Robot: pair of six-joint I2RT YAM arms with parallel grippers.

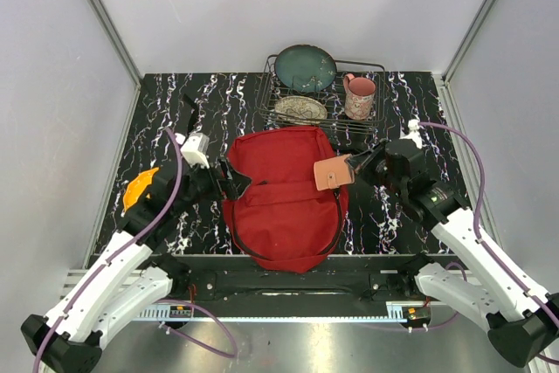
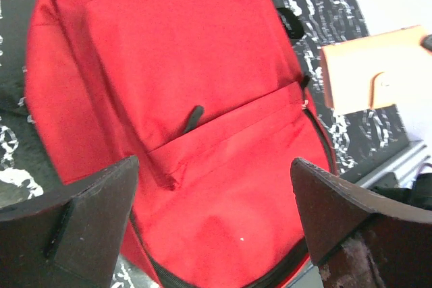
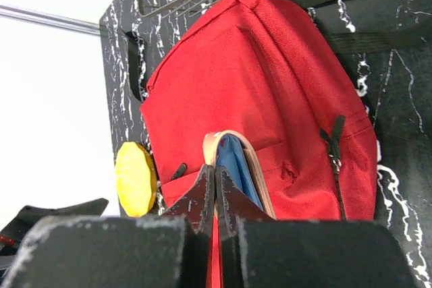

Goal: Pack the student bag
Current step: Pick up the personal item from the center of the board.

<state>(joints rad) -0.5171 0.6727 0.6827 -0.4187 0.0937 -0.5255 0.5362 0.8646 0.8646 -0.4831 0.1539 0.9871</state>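
**Red bag flat, tan case poised at its edge**

Red fabric bag (image 1: 284,207) lies flat mid-way across the marbled table (image 1: 201,98). Front pocket is up, top is toward the rack, bottom is at the near edge between the two arms. Zip pull (image 2: 194,118) rests on the front panel. No opening gapes in any view, so I cannot tell whether a zip is undone.

Right gripper (image 1: 356,166) comes in from the bag's right side. Its fingers are pressed together on one edge of a tan case (image 1: 333,172), and the wrist view shows a blue lining. The case hangs over the bag's upper right edge, flat face toward the overhead camera, seemingly clear of the fabric. Likely held there ready to slide in once a slot is open.

Left gripper (image 1: 232,176) sits at the bag's left edge. Its fingers (image 2: 101,214) are spread wide with nothing between them, aimed across the front. My reading: placed to pin the fabric or catch a zip while the other arm feeds the case.

Farther out:
- Yellow disc (image 1: 140,189) on the table beside the left arm.
- Wire rack (image 1: 269,85) behind the bag, holding a teal plate (image 1: 306,67) and a patterned plate (image 1: 300,109).
- Pink mug (image 1: 359,96) at the rack's right end.
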